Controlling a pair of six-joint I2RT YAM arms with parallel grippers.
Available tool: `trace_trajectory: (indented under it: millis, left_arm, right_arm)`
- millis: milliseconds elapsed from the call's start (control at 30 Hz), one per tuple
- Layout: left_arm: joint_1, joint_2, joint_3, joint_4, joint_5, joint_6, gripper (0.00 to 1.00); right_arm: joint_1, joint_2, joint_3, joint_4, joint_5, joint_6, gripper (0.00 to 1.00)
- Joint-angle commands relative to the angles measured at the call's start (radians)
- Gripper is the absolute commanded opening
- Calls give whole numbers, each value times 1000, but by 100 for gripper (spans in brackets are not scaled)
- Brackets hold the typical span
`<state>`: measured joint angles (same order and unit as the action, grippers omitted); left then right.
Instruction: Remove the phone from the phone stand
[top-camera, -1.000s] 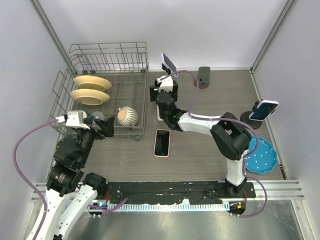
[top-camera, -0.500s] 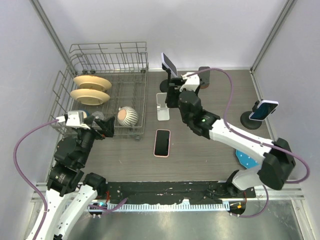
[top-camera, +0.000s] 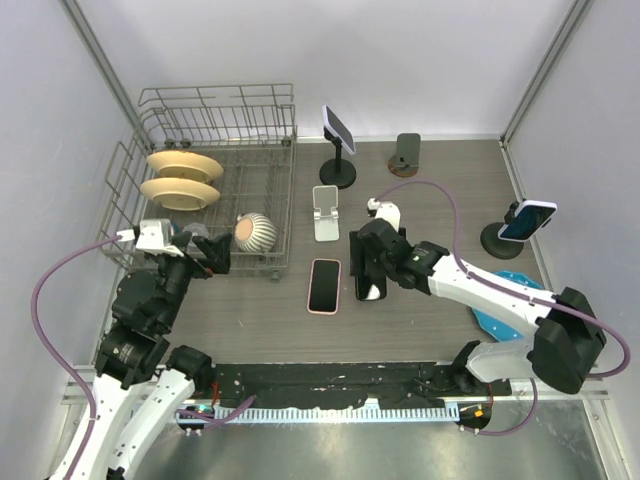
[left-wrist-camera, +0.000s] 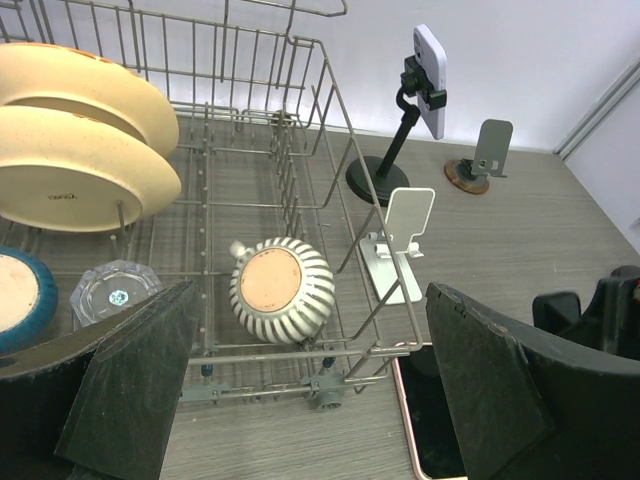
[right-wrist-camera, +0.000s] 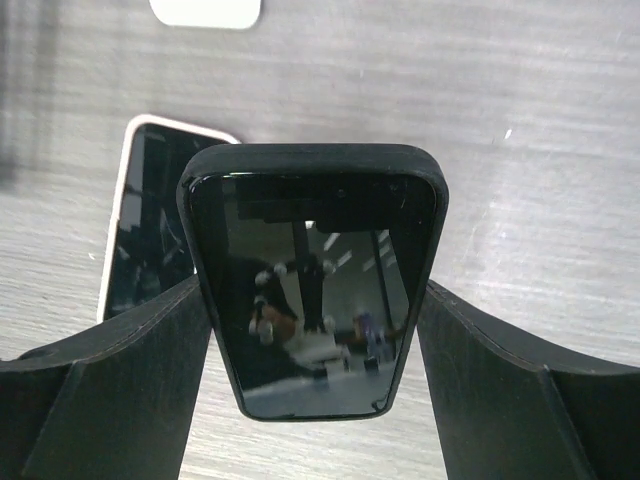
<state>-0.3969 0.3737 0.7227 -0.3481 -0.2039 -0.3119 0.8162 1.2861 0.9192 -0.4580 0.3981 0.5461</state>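
**A:** So it's off, then? The white stand (top-camera: 326, 212) is bare.

**B:** Looks so. The black phone (top-camera: 371, 285) is down low over the desk (top-camera: 440, 200), well in front of the stand. The right pincer (right-wrist-camera: 312, 300) has it clamped across its width, jaws spread wide to span it, a finger pressed on each long edge.

**A:** Resting on the desk, or hanging just above it?

**B:** Can't tell from here, and that's my first worry. If it's let go with air underneath, it slaps down flat or lands on a corner.

**A:** And that pink-cased phone (top-camera: 323, 285) lying just beside it?

**B:** Second worry. They're side by side with only a narrow gap. Any drift that way and the black one comes down on the pink case's edge, sits tilted, maybe slides off.

**A:** The grip itself?

**B:** Smooth sides, held by the edges only. I'd guess it could slip or twist if the arm swung quickly. And when the fingers part, one pad sticking could drag the phone sideways.

**A:** The other arm?

**B:** The left pincer (left-wrist-camera: 315, 385) is gaping fully, holding nothing, over by the dish rack (top-camera: 215, 110), well apart. No trouble from it where it is.
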Motion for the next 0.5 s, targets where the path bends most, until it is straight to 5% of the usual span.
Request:
trace_trajectory:
  millis: [0, 267, 467]
  left_arm:
    - [3, 19, 1, 44, 17, -10, 100]
    - [3, 33, 1, 38, 20, -10, 100]
    - [3, 36, 1, 40, 24, -10, 100]
  right_arm:
    - [-2, 56, 15, -16, -84, 78, 11]
    - [-14, 249, 61, 1, -130, 109, 14]
    - [-14, 285, 50, 27, -107, 138, 30]
